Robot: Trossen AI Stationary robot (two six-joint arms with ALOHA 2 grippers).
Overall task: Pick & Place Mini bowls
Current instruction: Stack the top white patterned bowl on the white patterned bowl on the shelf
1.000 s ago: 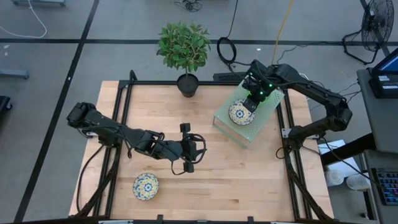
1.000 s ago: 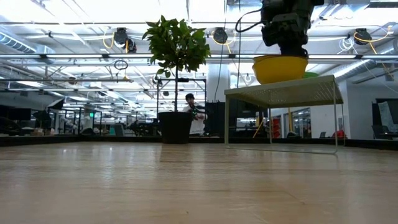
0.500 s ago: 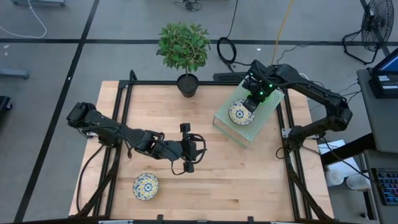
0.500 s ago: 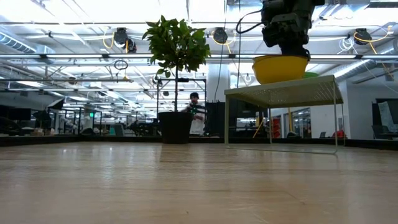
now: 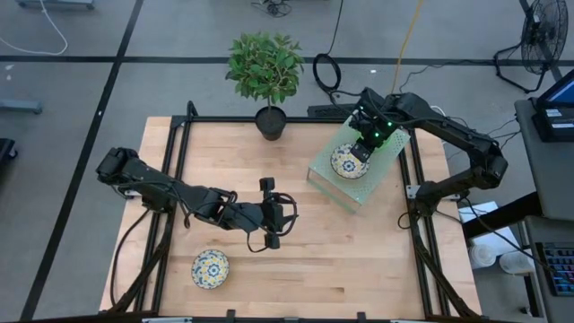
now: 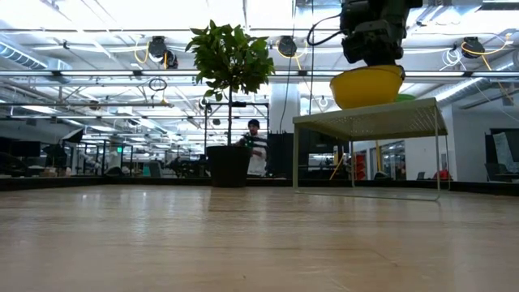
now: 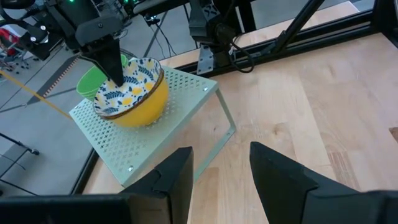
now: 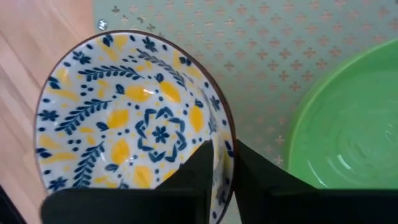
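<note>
A white bowl with blue-and-yellow flowers and a yellow outside (image 5: 345,161) (image 7: 127,93) sits on a pale green perforated stand (image 5: 356,192) at the table's far right. My right gripper (image 5: 361,151) (image 8: 224,152) is opening slightly around its rim. A green bowl (image 8: 348,124) (image 7: 90,81) stands beside it on the stand. A second patterned bowl (image 5: 210,268) rests on its base on the wooden table, near left. My left gripper (image 5: 273,224) (image 7: 221,177) hovers open over the table's middle and touches nothing. My right gripper is at the patterned bowl's rim (image 8: 222,134) on the side toward the green bowl. One finger (image 8: 196,177) is inside the bowl and the other (image 8: 264,180) outside. The fingers come from above, pointing steeply down. The bowl rests on the stand by its yellow underside (image 6: 365,91), slightly tilted.
A potted plant in a black pot (image 5: 270,121) stands at the table's far edge, left of the stand. A black frame (image 5: 179,152) runs along the table's sides. Bare wood lies between my left gripper and the stand. A person (image 6: 256,150) shows far behind.
The patterned bowl on the stand has tipped a little: in the low view its rim was level and now slants, higher on the right. Both arms have kept their places.
</note>
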